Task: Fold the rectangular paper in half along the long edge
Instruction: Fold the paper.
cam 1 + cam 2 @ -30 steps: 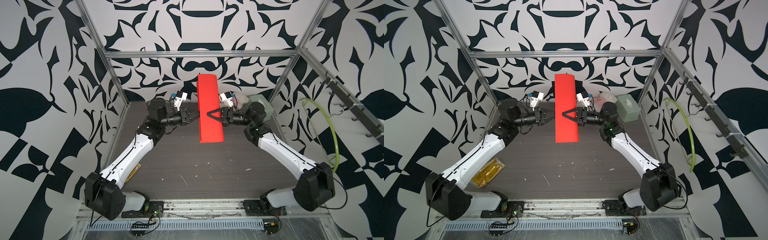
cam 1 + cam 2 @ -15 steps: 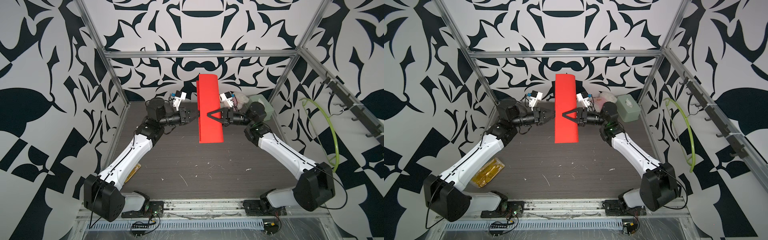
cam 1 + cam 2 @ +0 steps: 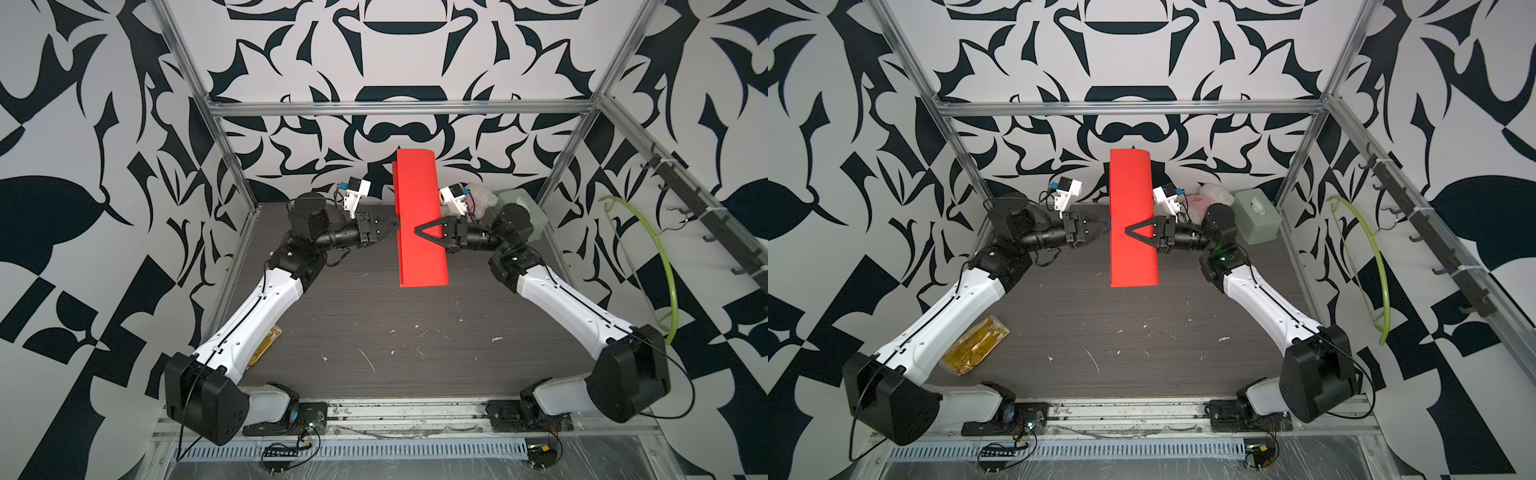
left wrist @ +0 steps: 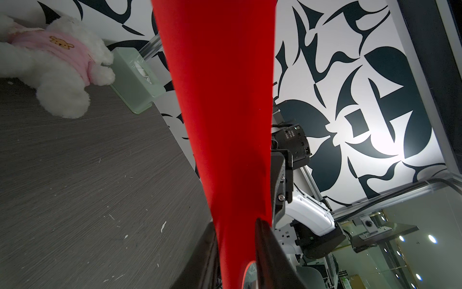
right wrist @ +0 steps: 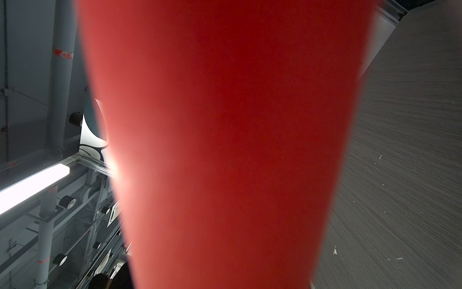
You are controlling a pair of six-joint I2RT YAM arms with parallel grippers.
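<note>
Paper [image 3: 419, 253], bent double, hangs in the air above the desk [image 3: 374, 328]. We see our right tool [image 3: 417, 234] clamped on one long side, while our left tool [image 3: 395, 226] has its jaws apart around the opposite side.

I see the thin red rectangular paper [image 3: 417, 187] above the dark wooden table [image 3: 374, 324]; white plush bear [image 3: 1214, 195] far right (pale green box [image 3: 1256, 220] right of it).

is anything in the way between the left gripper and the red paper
Nothing visible. The left gripper sits at the edge of the red paper in both top views, and its wrist view shows the sheet running between its fingers.
</note>
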